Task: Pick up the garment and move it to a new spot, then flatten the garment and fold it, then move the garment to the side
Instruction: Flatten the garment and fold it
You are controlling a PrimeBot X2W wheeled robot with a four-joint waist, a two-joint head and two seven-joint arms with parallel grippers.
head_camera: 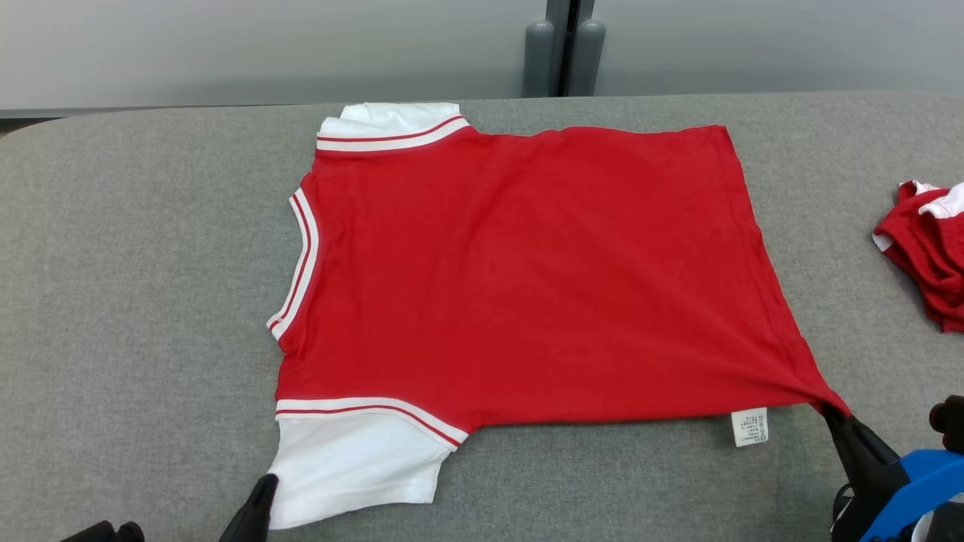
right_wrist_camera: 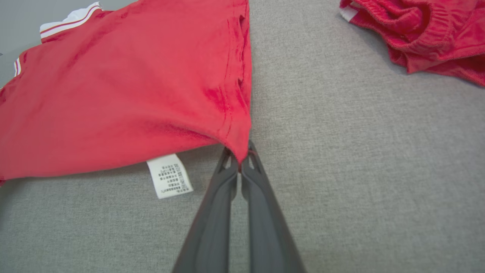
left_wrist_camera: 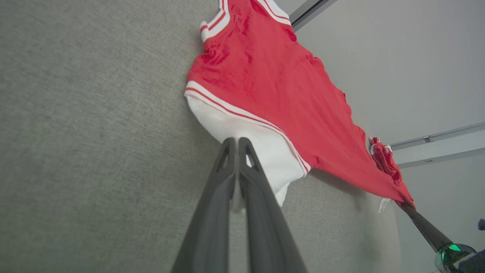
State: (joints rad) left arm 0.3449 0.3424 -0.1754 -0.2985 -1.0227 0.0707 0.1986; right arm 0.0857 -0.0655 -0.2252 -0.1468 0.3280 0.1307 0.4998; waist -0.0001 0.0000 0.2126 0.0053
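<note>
I see the garment (head_camera: 512, 278), a red T-shirt with white sleeves, lying spread and mostly flat across the middle of the head view on the grey fabric surface (head_camera: 135, 301). Its neckline (head_camera: 295, 263) faces the left of the frame and its hem the right. My left gripper (left_wrist_camera: 237, 141) comes in at the bottom left of the head view, and its two dark fingers are pressed together with the lower edge of the near white sleeve (head_camera: 354, 459) pinched between them; in the left wrist view a strip of white cloth shows between the fingers. My right gripper (right_wrist_camera: 239, 153) sits at the lower right of the head view, jaws narrow and clamped on the near hem corner (head_camera: 817, 395), which is drawn out into a taut point towards it. A white care label (head_camera: 750, 427) sticks out from under the near edge, just left of that corner. The other sleeve (head_camera: 392, 120) lies at the top centre-left of the frame. At the right edge, well apart from the shirt, lies a crumpled red piece (head_camera: 930, 248) with white trim.
</note>
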